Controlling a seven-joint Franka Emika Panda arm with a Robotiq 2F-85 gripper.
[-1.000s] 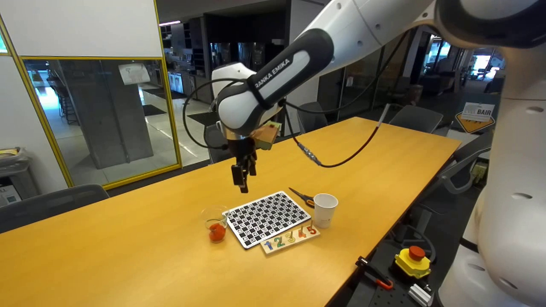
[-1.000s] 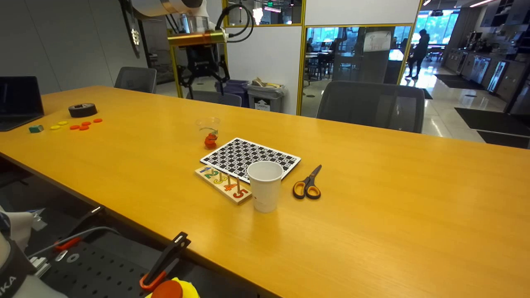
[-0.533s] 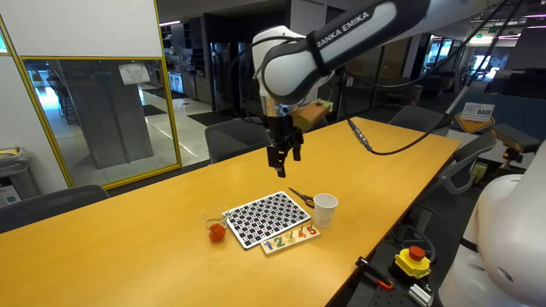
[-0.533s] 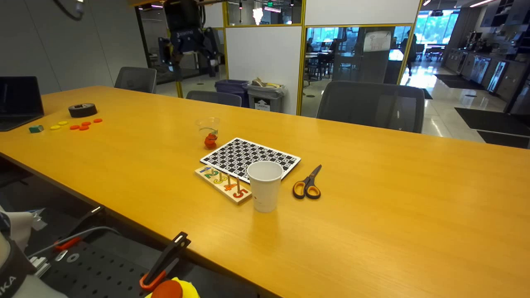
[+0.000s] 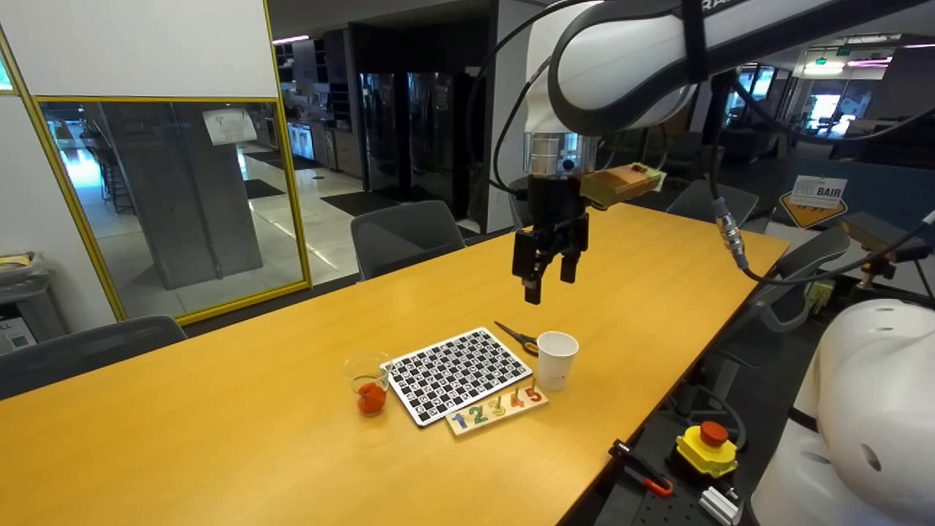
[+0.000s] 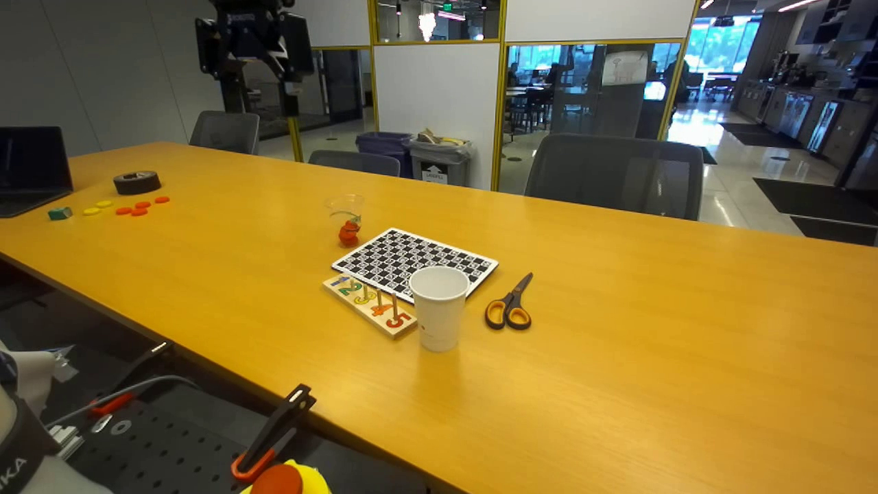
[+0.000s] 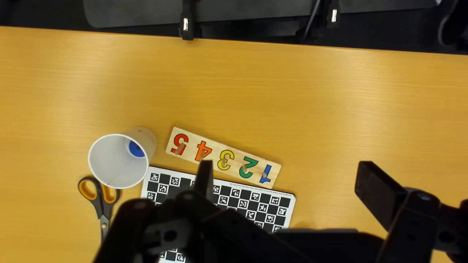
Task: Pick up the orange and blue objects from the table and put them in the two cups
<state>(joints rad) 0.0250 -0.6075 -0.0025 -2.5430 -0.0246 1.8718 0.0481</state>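
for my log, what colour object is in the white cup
Blue object, clearest in the wrist view.

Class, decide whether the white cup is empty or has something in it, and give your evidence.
Not empty: the wrist view looks into the white cup and shows a blue object at its bottom.
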